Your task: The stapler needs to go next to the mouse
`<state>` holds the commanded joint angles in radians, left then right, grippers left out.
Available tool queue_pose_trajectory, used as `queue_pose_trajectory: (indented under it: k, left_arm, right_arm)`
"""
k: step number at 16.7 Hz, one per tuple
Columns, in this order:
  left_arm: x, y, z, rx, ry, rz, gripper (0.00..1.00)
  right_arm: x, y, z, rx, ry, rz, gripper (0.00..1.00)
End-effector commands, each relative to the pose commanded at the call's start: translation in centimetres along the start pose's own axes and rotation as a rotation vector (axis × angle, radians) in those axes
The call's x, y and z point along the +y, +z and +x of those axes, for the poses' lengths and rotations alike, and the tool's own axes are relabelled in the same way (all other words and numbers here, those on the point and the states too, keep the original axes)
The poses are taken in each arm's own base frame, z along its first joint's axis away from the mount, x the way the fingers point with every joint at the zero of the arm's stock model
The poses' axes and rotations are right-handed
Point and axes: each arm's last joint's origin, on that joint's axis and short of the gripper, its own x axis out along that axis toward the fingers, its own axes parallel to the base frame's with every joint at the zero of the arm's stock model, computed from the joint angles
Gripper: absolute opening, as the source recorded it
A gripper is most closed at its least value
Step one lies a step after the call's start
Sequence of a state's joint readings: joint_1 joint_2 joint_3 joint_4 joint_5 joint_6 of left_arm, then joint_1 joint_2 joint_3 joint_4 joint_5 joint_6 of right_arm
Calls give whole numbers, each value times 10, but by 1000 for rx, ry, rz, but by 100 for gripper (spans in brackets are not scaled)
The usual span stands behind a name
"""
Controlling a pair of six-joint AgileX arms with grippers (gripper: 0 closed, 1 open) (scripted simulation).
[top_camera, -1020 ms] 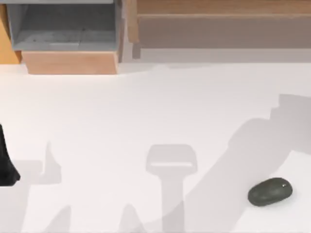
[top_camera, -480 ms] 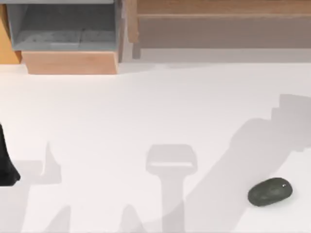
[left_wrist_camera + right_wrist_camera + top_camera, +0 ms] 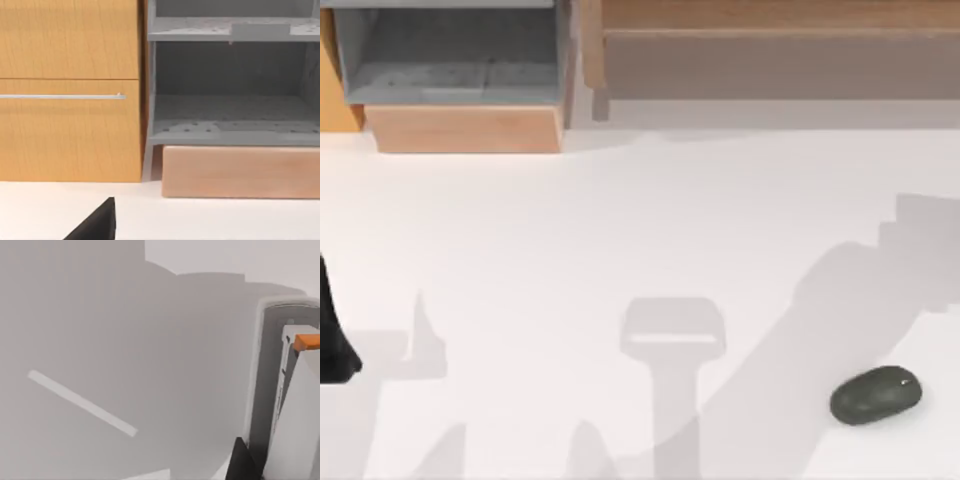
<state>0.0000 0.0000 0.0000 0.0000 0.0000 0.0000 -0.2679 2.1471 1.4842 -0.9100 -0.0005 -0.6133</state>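
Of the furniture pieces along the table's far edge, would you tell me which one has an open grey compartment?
The grey shelf unit at the far left, above a pale wooden block; the long wooden piece to its right shows only closed brown faces.

We see a matt, smooth white table (image 3: 620,220) and a matt dark grey mouse (image 3: 876,395). The cabinet (image 3: 70,90) looks like grained wood with a metal handle (image 3: 62,96).

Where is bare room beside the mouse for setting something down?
Bare white table lies left of the mouse, reaching back to the wooden cabinet and shelf. The strip between mouse and the table's right edge is narrow.
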Motion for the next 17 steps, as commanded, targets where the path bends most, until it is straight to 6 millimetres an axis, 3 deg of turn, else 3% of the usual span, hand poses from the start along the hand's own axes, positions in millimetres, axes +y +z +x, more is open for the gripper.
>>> queue_pose_trajectory:
  k: [6, 12, 17]
  left_arm:
    - [0, 0, 0, 0, 0, 0, 100]
    - [0, 0, 0, 0, 0, 0, 100]
    - [0, 0, 0, 0, 0, 0, 100]
  right_arm:
    - [0, 0, -2, -1, -1, 0, 0]
    - [1, 0, -29, 1, 1, 0, 0]
    - [1, 1, -28, 2, 2, 1, 0]
